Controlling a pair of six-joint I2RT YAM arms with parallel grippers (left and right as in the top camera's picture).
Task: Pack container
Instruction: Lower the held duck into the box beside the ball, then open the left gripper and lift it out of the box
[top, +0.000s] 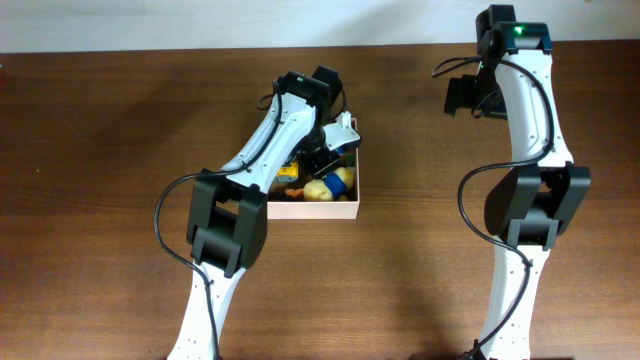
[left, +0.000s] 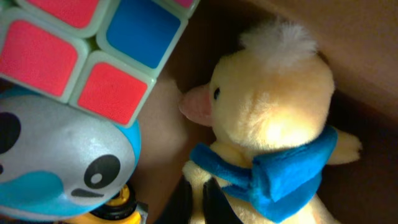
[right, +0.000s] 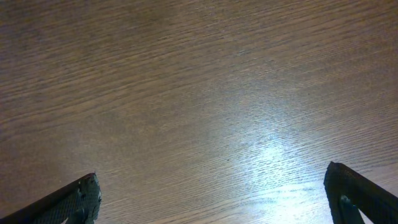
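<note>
Overhead: the left gripper (top: 320, 158), fingers pressed together, sits inside the box (top: 310, 211) against a duck toy (top: 320, 190). The right gripper (top: 461, 97), spread wide, hangs well apart.

The box (top: 315, 210) is square and shallow, with thin white outer walls and a tan-brown inside. It sits flat on the table (top: 100, 150), a little left of centre, with its open side up. From above, much of its left and far part is hidden. It holds toys. A yellow plush duck (left: 273, 106) with a blue scarf lies near the front wall. A colour cube (left: 81, 50) and a round blue-grey figure (left: 56, 162) lie close beside the duck.
</note>
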